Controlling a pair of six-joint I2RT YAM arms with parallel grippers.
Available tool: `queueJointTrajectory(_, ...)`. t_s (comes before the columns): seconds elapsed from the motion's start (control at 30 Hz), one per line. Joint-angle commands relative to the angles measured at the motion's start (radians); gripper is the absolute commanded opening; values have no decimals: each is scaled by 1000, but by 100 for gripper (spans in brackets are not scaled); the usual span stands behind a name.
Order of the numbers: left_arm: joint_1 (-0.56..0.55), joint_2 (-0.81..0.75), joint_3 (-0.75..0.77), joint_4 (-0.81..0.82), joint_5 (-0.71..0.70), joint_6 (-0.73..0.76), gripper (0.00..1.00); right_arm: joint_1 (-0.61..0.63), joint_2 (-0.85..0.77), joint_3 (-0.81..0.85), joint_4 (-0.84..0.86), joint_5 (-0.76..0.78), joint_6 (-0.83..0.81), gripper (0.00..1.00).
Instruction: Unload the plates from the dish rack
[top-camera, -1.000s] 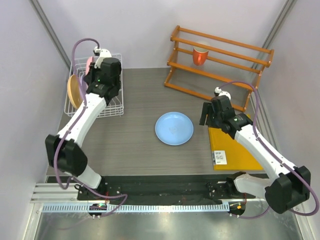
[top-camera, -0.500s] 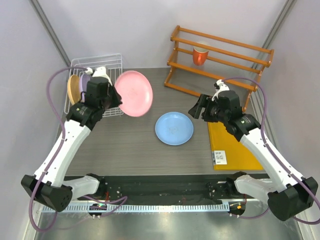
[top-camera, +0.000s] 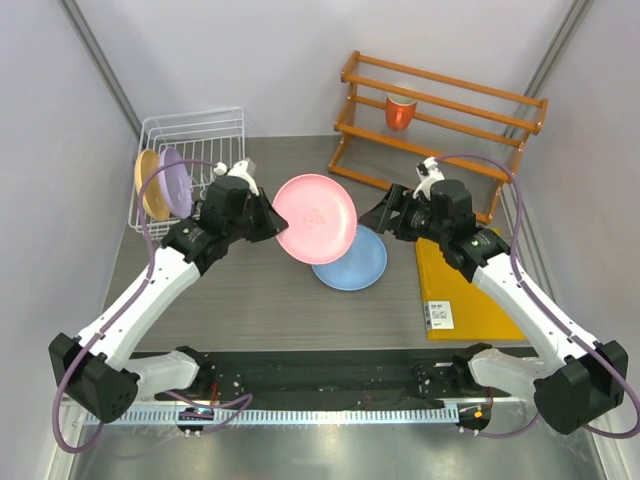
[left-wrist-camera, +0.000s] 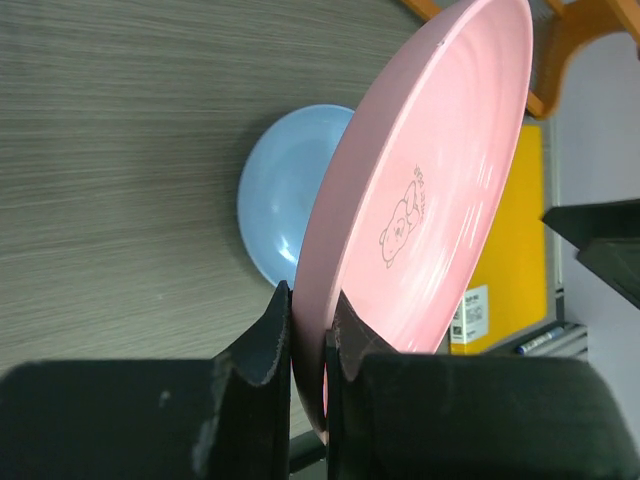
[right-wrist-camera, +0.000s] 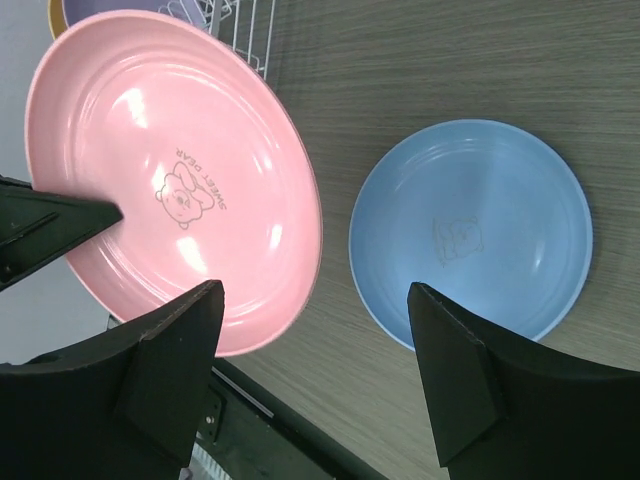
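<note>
Mid-table, the left gripper (left-wrist-camera: 308, 322) pinches the near rim of the pink plate (top-camera: 316, 217) between its two fingers, holding it tilted in the air above the grey table (top-camera: 250, 300). The plate partly overhangs the light blue plate (top-camera: 360, 265), which lies flat on the table. Just beyond, the right gripper (top-camera: 384, 213) hovers with its fingers spread wide and nothing between them.

The step in hand looks to be passing the pink plate to the right gripper, probably to be set down onto the blue one. To do it well, the left arm should hold the plate steady in the air until the right gripper has closed on its far rim before the left fingers let go. A thin rim grip on smooth plastic could slip if the plate is swung. The spread right gripper should move in and close on the far edge.

The pink plate is round, shallow and glossy, with a small bear drawing and lettering at its centre. At the far left, the white wire dish rack (top-camera: 196, 124) holds the lilac plate (top-camera: 177, 182) and the orange-yellow plate (top-camera: 148, 186) on edge.
</note>
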Motion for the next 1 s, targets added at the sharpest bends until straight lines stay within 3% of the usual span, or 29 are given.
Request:
queueJointTrajectory(0.0,-53,7,17,110,11,-44,0,11,17,-17,63,-39,21,80)
queueJointTrajectory(0.17,-113,30,34,122,-12,-60,0,11,49,-25,68,-50,12,79)
queueJointTrajectory(0.2,-124,30,34,127,-12,-61,0,11,54,-28,69,-59,9,74)
queueJointTrajectory(0.27,-134,29,34,131,-40,-63,0,11,57,-32,74,-70,9,58)
queueJointTrajectory(0.3,-138,27,33,131,-54,-63,0,11,54,-41,78,-71,12,34)
queueJointTrajectory(0.4,-141,15,19,145,-57,-61,0,11,51,-51,94,-93,10,6)
queueJointTrajectory(0.43,-141,12,11,150,-57,-63,0,9,51,-55,92,-97,9,2)
queueJointTrajectory(0.57,-139,6,4,165,-49,-66,3,11,46,-68,98,-91,12,1)
queueJointTrajectory(0.67,-141,3,-4,161,-63,-61,34,11,20,-77,83,-33,12,1)
queueJointTrajectory(0.7,-141,0,-4,155,-72,-57,53,11,5,-74,72,-9,9,1)
queueJointTrajectory(0.73,-141,-2,-4,141,-98,-43,80,11,-3,-68,33,19,-2,1)
queueJointTrajectory(0.77,-141,-5,-3,112,-112,-38,92,9,-10,-58,13,45,-10,1)
queueJointTrajectory(0.8,-139,-13,-4,99,-135,-32,99,11,-17,-54,-7,92,-20,1)
queueJointTrajectory(0.97,-141,-49,5,-25,-349,26,99,9,-15,-34,-110,177,-70,1)
